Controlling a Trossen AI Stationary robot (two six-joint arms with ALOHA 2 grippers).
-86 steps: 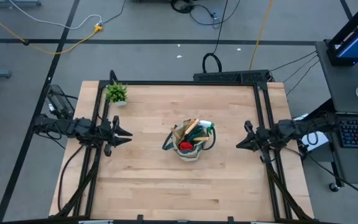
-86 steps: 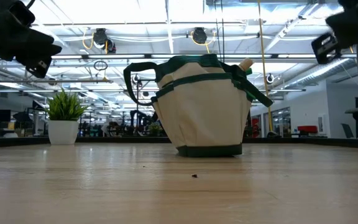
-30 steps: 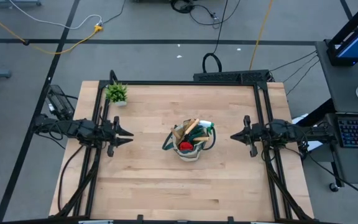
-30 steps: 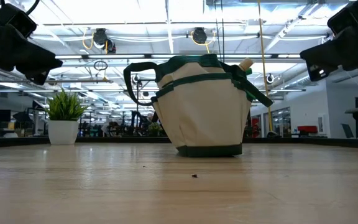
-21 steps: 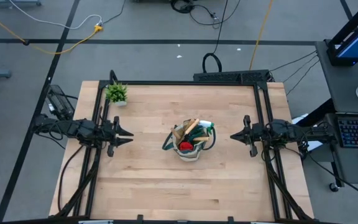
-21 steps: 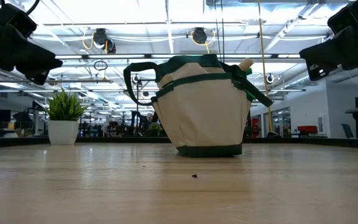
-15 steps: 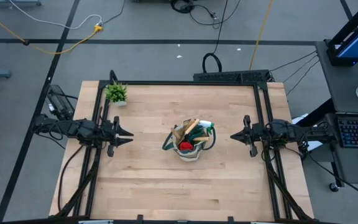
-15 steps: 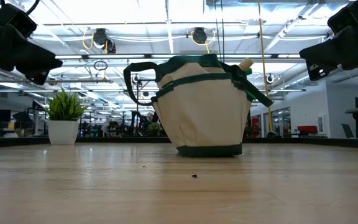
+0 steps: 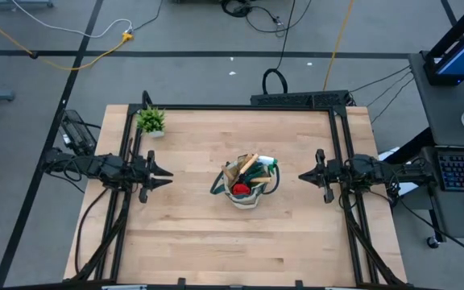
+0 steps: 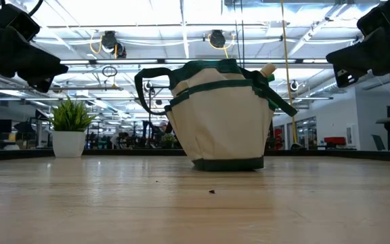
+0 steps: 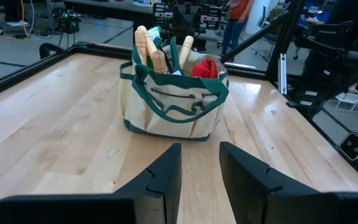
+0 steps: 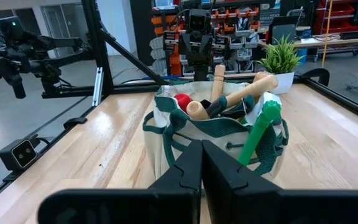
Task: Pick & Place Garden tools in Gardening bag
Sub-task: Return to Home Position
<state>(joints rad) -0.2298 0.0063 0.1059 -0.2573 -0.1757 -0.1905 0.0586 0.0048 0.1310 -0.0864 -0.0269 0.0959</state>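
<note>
The tools [image 9: 249, 167] are packed in the central bag [image 9: 246, 199]. The left gripper [image 9: 167, 175] is parted at the left. The right gripper [image 9: 301, 176] is pressed together at the right.

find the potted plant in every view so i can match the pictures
High view: potted plant stands at the table corner in the picture's upper left.
Low view: plant stands at left, well apart from the bag.
Left wrist view: not in it.
Right wrist view: plant stands beyond the bag.
Shared landmark: the gardening bag, mid-table in all four views.
</note>
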